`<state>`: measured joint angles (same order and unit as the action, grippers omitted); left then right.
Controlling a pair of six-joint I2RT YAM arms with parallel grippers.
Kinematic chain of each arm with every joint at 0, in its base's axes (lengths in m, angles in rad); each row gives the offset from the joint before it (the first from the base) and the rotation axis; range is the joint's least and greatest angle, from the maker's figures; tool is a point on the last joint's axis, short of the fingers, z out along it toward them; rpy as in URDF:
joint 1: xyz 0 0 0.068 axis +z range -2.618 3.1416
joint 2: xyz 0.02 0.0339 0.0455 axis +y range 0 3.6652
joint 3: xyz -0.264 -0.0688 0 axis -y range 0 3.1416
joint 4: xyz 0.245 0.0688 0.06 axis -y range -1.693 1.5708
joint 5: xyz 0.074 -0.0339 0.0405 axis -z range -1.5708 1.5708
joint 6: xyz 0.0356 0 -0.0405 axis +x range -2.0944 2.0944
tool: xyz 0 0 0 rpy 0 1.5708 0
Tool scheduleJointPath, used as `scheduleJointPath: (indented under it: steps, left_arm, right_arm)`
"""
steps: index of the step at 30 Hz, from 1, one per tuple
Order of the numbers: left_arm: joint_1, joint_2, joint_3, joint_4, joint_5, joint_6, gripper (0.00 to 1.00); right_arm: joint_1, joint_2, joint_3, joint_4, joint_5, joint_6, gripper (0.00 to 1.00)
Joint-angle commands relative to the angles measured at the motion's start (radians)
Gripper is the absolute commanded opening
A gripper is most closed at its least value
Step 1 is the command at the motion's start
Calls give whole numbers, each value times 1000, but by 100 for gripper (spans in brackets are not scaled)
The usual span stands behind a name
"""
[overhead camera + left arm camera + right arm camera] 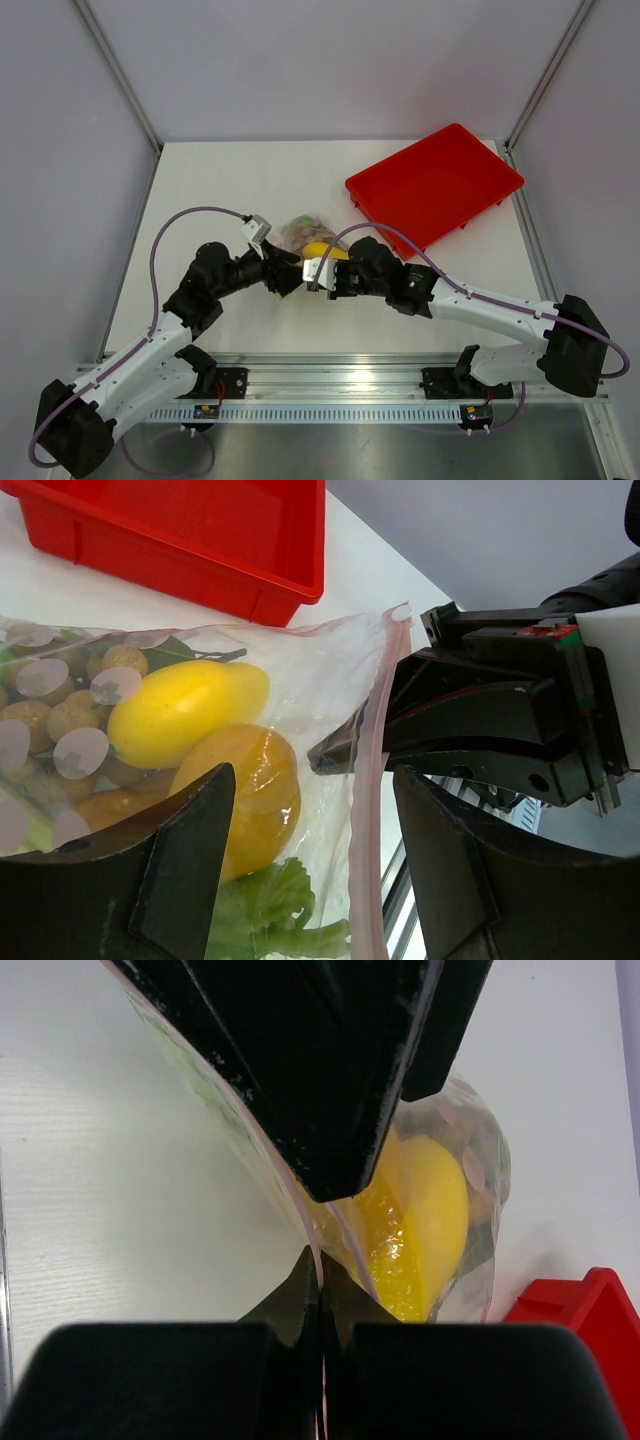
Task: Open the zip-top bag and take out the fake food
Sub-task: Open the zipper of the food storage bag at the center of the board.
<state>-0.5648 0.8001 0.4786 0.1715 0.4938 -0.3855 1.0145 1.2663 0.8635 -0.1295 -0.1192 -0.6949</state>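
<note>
Jaws: right gripper [320, 1265] pinched shut on pink-red zip strip [362, 880] of small clear crinkly zip-top bag [300, 232] | left gripper [312, 780] wide, straddling bag's mouth | bag at overhead frame's centre, yellow, orange and green plastic fake food [185, 710] inside | red rectangular plastic tray [435, 185] upper right

A red tray [435, 185] lies flat on the white bench [220, 180], beyond the right pincer [312, 270] and off to its right, set askew to the bench's edges.
</note>
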Motion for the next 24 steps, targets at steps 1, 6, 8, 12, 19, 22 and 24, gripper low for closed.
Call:
scheduleJointPath:
  steps: [1,6,8,12,19,22,24]
  left_arm:
    - [-18,-18,40,22,19,33,65]
    - [-38,-50,35,13,-24,72,63]
    - [-49,-53,35,0,-44,91,61]
    - [-72,-35,46,-4,-58,105,61]
    - [-98,-3,57,-30,-104,134,60]
    - [-103,13,63,-33,-119,142,57]
    - [-106,31,66,-35,-123,145,55]
  right_arm:
    - [6,-9,45,4,-28,-12,0]
    - [7,-8,46,-1,-39,-9,0]
    - [6,-11,48,-2,-43,-8,0]
    - [6,-22,46,-2,-46,-3,0]
    - [7,-21,48,-5,-48,0,0]
    - [6,-16,51,-5,-46,0,0]
    - [7,-16,51,-7,-45,1,0]
